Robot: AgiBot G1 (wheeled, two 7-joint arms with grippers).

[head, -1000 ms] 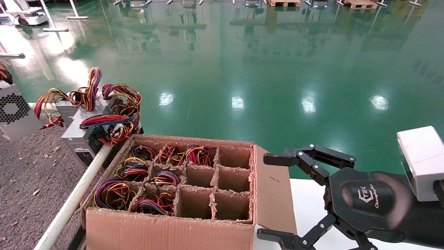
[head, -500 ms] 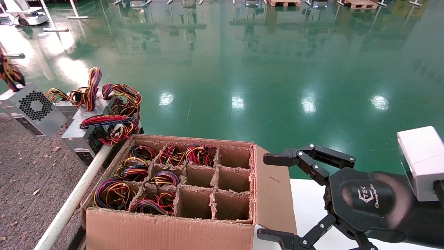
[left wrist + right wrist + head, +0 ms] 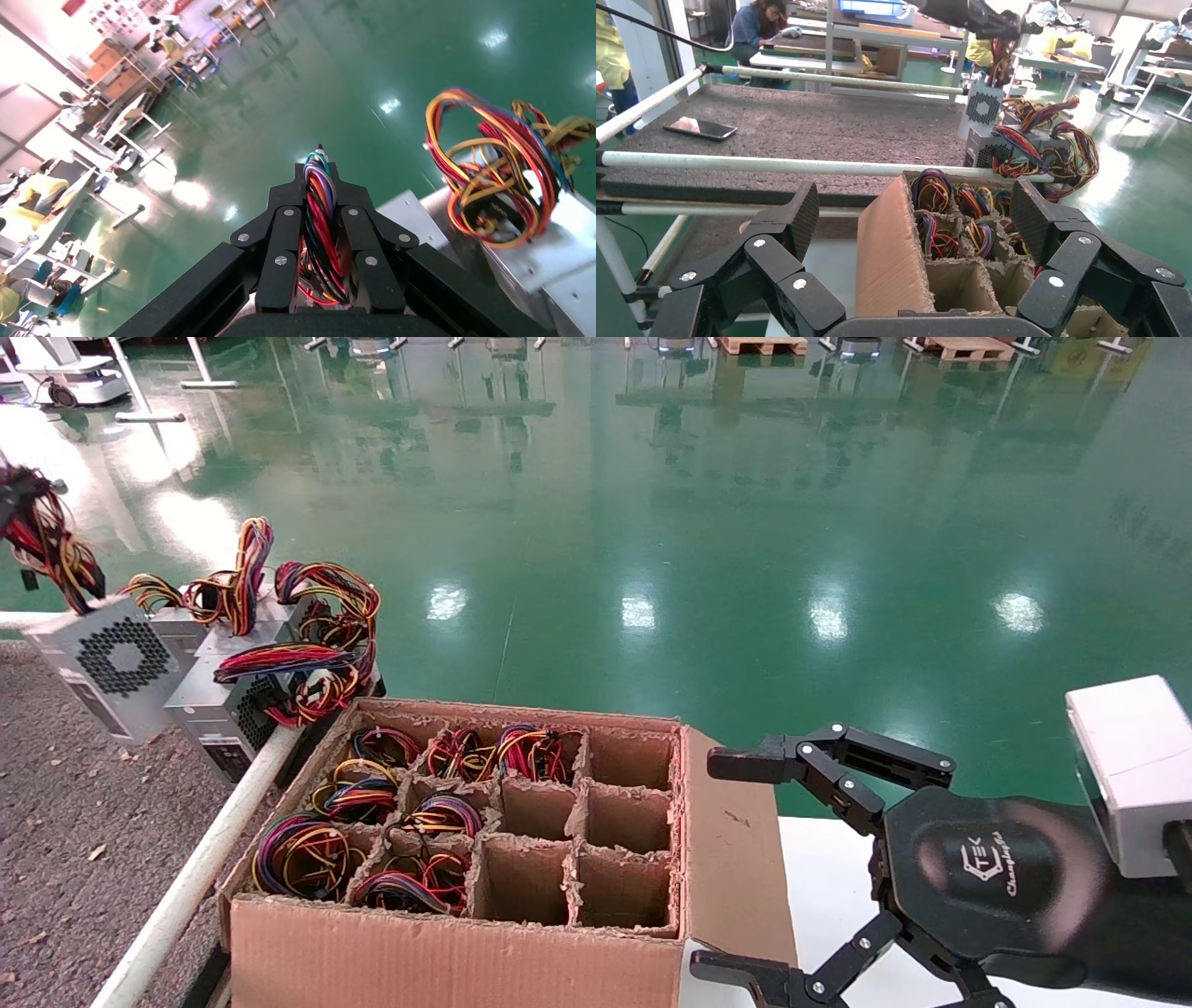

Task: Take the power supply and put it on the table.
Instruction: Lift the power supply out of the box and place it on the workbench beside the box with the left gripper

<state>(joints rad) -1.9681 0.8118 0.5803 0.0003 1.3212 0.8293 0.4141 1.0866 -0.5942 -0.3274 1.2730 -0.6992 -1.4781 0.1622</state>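
Note:
The power supply is a grey box with a round honeycomb vent. It hangs tilted at the table's far left, right beside two similar units. Its wire bundle runs up out of the head view. In the left wrist view my left gripper is shut on those wires. The right wrist view shows the box with its lower edge at the table surface; I cannot tell whether it rests there. My right gripper stands open and empty by the cardboard box.
Two grey units with looping wires stand against the white rail. A cardboard box with cells, several holding wire coils, sits in front of me. A phone lies on the table. Green floor lies beyond.
The power supply has swung right from the view's left edge to beside the two units and has come down a little. The right arm has not moved.

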